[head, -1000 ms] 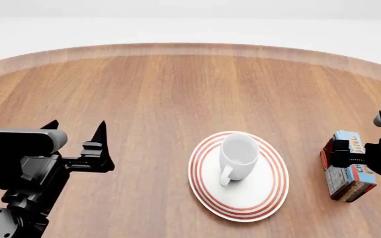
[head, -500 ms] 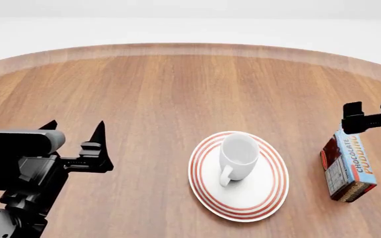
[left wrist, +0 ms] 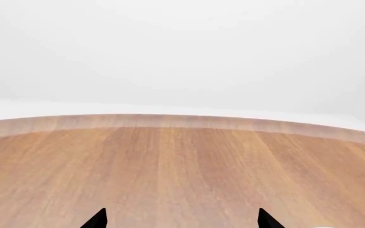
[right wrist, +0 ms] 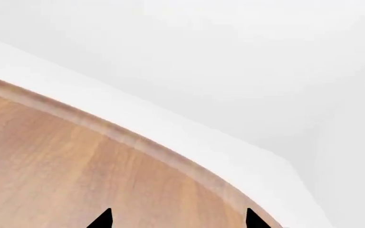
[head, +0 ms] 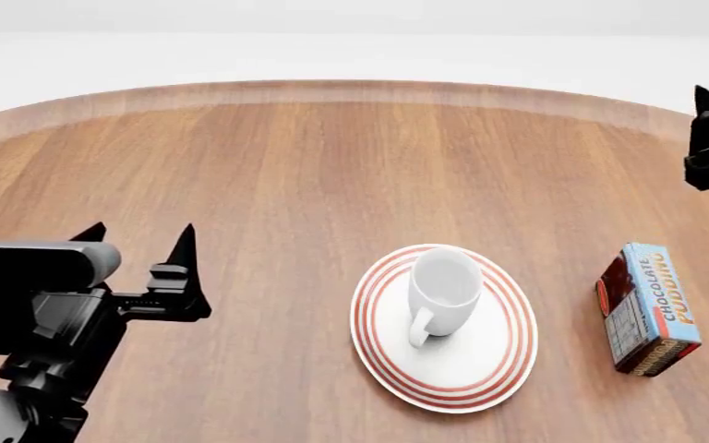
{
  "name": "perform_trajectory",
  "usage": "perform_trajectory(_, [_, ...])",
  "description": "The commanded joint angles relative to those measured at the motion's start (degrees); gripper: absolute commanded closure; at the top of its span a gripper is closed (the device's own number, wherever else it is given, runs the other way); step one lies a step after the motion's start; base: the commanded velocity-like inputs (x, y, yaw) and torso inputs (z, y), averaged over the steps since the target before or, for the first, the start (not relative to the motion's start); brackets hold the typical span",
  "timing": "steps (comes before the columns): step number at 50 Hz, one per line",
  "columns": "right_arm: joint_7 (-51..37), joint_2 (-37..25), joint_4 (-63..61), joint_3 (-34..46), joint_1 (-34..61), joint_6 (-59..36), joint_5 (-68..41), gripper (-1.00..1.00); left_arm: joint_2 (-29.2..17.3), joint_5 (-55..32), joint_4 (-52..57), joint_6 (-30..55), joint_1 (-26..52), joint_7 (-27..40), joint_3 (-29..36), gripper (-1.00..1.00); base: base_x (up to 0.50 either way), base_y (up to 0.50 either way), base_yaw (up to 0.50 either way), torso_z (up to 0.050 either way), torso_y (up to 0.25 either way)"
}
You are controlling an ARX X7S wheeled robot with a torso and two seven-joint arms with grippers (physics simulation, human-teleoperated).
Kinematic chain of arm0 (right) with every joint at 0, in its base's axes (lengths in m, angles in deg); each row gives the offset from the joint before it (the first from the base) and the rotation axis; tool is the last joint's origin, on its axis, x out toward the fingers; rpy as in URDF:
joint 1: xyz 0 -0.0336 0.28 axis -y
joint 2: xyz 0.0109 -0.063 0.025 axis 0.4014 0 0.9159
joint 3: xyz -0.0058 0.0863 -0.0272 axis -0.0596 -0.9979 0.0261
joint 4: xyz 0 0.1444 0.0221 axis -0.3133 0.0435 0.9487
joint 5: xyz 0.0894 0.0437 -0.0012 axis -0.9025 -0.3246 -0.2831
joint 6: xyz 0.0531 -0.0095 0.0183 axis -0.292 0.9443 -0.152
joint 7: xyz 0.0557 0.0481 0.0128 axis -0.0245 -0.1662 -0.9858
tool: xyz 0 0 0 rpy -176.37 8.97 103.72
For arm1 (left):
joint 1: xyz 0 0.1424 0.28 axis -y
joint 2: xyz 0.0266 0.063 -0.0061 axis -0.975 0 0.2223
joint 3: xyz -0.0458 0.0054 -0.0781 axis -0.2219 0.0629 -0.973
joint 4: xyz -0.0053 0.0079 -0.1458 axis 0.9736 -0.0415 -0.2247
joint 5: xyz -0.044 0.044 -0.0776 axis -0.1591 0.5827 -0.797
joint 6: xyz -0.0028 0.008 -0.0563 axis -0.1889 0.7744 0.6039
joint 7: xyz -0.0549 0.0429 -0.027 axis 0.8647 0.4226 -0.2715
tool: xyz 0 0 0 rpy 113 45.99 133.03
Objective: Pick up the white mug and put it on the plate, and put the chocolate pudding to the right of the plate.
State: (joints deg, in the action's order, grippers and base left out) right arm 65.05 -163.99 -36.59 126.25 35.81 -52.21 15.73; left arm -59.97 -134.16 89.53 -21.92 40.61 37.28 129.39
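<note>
Chocolate pudding [head: 649,308] now stands released right of plate [head: 502,355]; right gripper [right wrist: 176,219], open and empty, has lifted away.

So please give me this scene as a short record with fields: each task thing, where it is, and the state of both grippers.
white mug: upright on the plate, handle toward the robot
plate: on the wooden table, centre-right in the head view
chocolate pudding: on the table, right of the plate, apart from it
left gripper: open, empty, left of the plate
right gripper: open, empty, raised beyond the pudding
task state: both placements look done
</note>
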Motion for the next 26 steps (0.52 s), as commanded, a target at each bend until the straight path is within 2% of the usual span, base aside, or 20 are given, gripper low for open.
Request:
perform_trajectory(1, [-5.16, -8.81, -17.06, -4.64, 2.97, 5.67, -1.77, -1.0, 0.63, 0.75, 1.66, 2.09, 0.37, -0.34, -1.68, -1.0, 0.0, 0.0, 0.0, 0.0, 0.0])
perform_trajectory(5, [-7.0, -12.03, -21.95, -4.56, 2.42, 10.18, -1.64, -1.0, 0.04, 0.89, 2.44, 2.1, 0.29, 0.26, -1.92, -1.0, 0.0, 0.0, 0.0, 0.0, 0.0])
perform_trajectory(18, [-13.91, -12.28, -29.91, -5.55, 2.65, 11.41, -1.61, -1.0, -1.34, 2.54, 3.91, 0.42, -1.36, 1.12, -2.46, -1.0, 0.0, 0.0, 0.0, 0.0, 0.0])
perform_trajectory(26, [-20.97, -12.28, -34.68, -4.34, 1.0, 16.97, 0.17, -1.0, -5.0, 6.33, 6.98, -1.59, -3.69, 4.91, -3.73, -1.0, 0.0, 0.0, 0.0, 0.0, 0.0])
